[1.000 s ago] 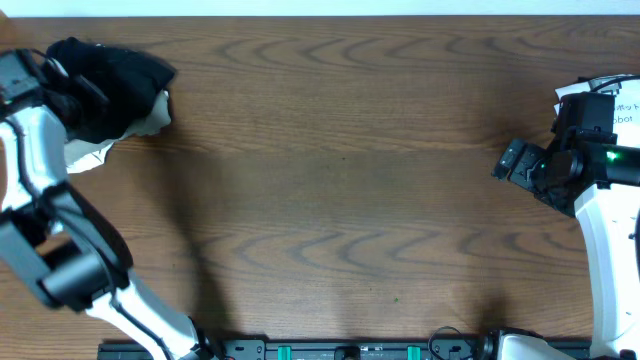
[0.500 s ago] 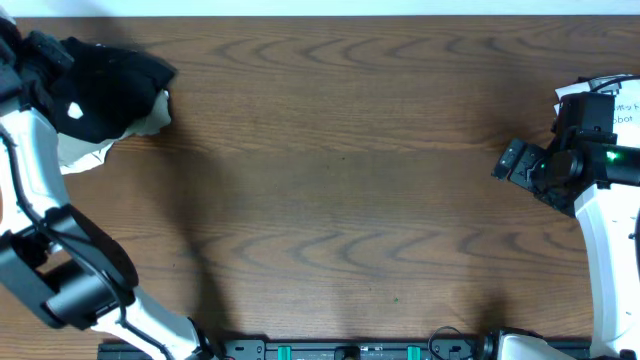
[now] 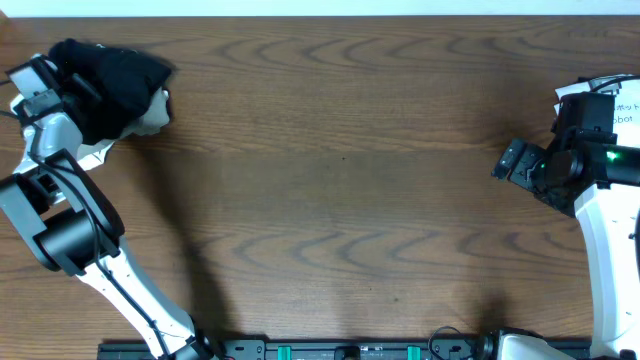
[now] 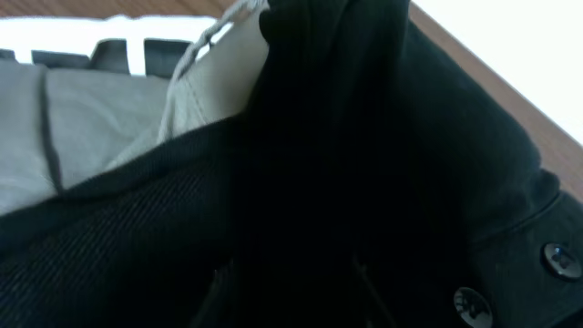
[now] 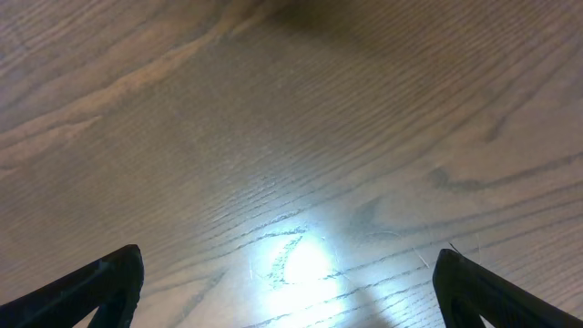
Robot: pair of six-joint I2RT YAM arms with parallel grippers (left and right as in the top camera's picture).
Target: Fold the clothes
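Our right gripper hangs over the table, its 2 fingers spread wide, holding nothing. Farther off, at the far left corner, the clothes lie heaped, black over khaki-grey, with our left gripper against them; it is partly open, but we cannot tell whether its fingers are moving.

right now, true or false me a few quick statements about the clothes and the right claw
1. The black shirt lies bunched at the far left corner of the table. True.
2. The right claw is shut on a garment. False: it stands open over bare wood and holds nothing.
3. A khaki-grey garment shows right beside the black shirt. True.
4. The clothes are spread flat in the middle of the table. False: they sit crumpled in one pile at the left edge.
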